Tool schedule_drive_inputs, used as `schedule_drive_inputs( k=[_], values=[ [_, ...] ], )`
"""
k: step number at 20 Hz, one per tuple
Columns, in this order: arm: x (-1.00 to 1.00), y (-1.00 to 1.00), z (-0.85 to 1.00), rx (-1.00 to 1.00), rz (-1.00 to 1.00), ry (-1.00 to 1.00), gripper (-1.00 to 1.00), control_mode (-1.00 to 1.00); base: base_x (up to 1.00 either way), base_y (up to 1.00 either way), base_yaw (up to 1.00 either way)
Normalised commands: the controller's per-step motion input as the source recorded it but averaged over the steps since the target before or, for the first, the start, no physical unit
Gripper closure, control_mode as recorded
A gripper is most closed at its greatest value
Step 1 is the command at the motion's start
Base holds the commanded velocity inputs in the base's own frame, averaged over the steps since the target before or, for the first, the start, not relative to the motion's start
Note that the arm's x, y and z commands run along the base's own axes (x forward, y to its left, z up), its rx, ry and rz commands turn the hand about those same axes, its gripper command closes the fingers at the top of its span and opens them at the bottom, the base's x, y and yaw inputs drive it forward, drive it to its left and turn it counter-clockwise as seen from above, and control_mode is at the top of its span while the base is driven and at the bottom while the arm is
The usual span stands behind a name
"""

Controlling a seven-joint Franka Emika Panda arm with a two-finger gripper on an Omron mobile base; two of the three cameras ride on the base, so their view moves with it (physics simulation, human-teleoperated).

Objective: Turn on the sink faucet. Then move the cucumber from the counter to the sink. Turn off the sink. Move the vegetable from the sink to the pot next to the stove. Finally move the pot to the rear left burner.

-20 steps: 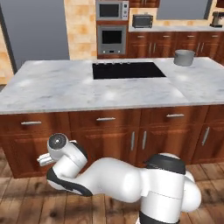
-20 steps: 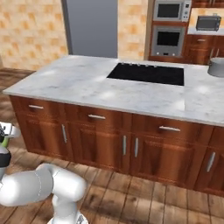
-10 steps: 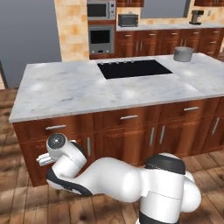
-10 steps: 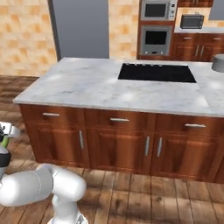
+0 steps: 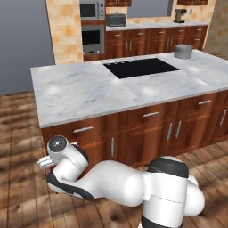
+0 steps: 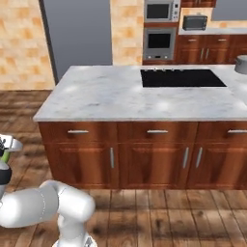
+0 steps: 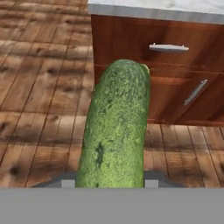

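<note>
The dark green, pebbled cucumber point(image 7: 116, 127) is clamped between the gripper point(image 7: 109, 181) fingers, below the counter point(image 7: 157, 9) edge.

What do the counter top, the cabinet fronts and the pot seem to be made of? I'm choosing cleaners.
The counter looks like polished white marble: grey veins and soft glare. The cabinet fronts look like varnished reddish-brown wood with visible grain and metal bar handles. The pot looks like dull grey metal, though it is far off, so less sure.
</note>
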Motion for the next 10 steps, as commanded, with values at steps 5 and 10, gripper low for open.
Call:
schedule_drive_inputs(
  k=[5,10],
  values=[
    [0.0,0.0,0.0,0.0,0.0,0.0,1.0,1.0,0.28,1.0,-0.3],
    [0.0,0.0,0.0,0.0,0.0,0.0,1.0,1.0,0.29,1.0,-0.3]
  ],
)
